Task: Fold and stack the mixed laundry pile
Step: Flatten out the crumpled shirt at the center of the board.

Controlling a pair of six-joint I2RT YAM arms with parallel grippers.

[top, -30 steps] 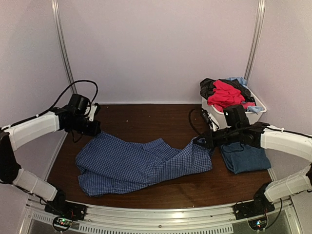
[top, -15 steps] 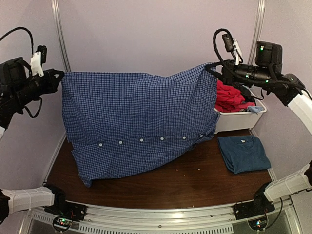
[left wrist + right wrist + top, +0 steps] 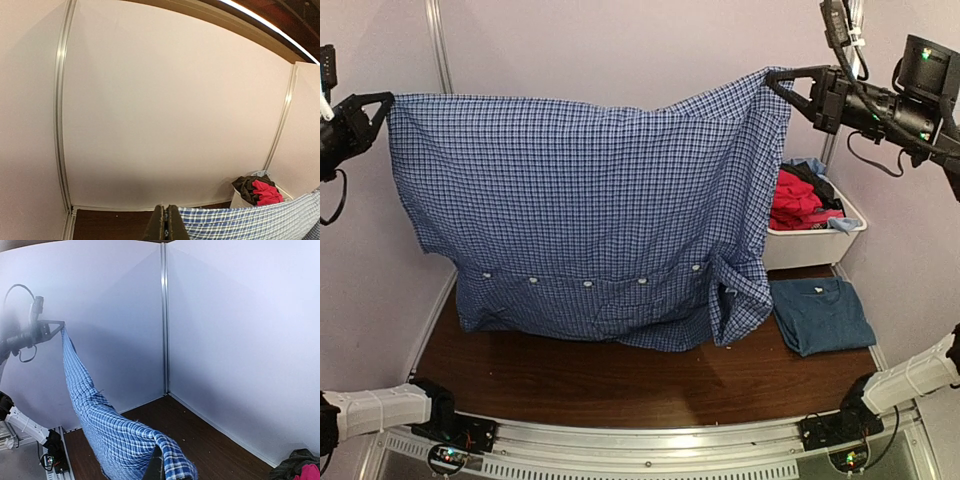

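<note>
Shows a blue-and-white checked shirt (image 3: 590, 210) held up like a curtain above a dark wooden table (image 3: 570, 385). Shows the left gripper (image 3: 386, 98) high at the left, pinched shut on the shirt's top left corner. Shows the right gripper (image 3: 775, 82) high at the right, likewise clamped on the top right corner.

Lies with its long axis left to right, taut along the top edge between the two pinch points. Hangs straight down from there, below and between the grippers, with a row of white buttons crossing near the bottom. Reaches down to about table level; cannot tell whether the hem touches the wood.

Includes a sleeve dangling at the lower right, just left of a folded dark-blue T-shirt (image 3: 820, 315) lying flat on the right side of the table. Shows, farther back on the right, a white bin (image 3: 815, 247) heaped with red, black and light-blue clothes (image 3: 798, 200).

Favours neither arm: one corner each, at roughly equal height.

Seems to call next for lowering both corners together, keeping the top edge stretched, so as to lay the cloth flat across the middle of the table. Risks the loose sleeve bunching underneath or landing on the T-shirt.
</note>
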